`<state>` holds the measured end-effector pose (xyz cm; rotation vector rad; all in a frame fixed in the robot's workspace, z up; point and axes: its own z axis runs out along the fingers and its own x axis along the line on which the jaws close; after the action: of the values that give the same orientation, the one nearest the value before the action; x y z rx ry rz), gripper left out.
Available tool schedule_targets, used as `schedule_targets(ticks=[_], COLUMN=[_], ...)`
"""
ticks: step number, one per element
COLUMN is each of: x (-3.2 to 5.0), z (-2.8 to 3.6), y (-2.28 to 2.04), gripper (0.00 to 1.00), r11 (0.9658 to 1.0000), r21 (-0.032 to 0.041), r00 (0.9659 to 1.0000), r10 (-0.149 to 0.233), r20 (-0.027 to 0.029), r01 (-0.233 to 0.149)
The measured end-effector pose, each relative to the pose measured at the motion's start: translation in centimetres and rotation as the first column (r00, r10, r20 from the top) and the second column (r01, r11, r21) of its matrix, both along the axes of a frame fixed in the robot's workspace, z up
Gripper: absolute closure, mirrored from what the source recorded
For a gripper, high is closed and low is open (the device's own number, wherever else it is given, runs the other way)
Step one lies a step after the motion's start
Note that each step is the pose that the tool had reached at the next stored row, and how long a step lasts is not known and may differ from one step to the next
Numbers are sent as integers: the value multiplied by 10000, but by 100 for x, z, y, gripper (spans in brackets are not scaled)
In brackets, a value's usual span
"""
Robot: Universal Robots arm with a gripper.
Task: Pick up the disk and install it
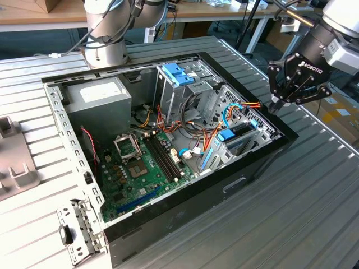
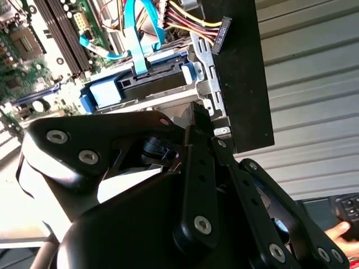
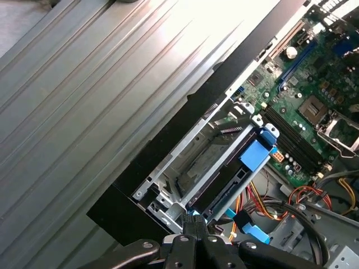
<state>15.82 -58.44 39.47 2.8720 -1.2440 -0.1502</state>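
Hovering above the case [image 1: 263, 154] corner, the gripper [image 1: 280, 101] had its fingers pinched together, holding nothing. The disk [image 1: 233, 136] sat in its bay; I judged it already installed, the gripper standing still.

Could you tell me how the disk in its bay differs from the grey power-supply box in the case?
The disk is slim, framed by bright blue rails; the power-supply box is bulky, plain grey. The disk sits at the case's end near the hand, the box at the far corner. Both sit inside the open case.
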Motion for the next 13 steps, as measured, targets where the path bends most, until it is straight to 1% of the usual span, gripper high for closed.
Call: schedule_targets(ticks=[5, 10, 12, 13], x=[0, 0, 0, 0], z=[0, 0, 0, 0], y=[0, 0, 0, 0], gripper=[89, 89, 89, 89], r11=[9990, 9951, 9938, 9937], r21=[1, -1, 1, 0], r00=[9990, 9951, 9938, 9937], r10=[452, 993, 1114, 1123], r20=[0, 0, 0, 0], r01=[-452, -993, -1114, -1123])
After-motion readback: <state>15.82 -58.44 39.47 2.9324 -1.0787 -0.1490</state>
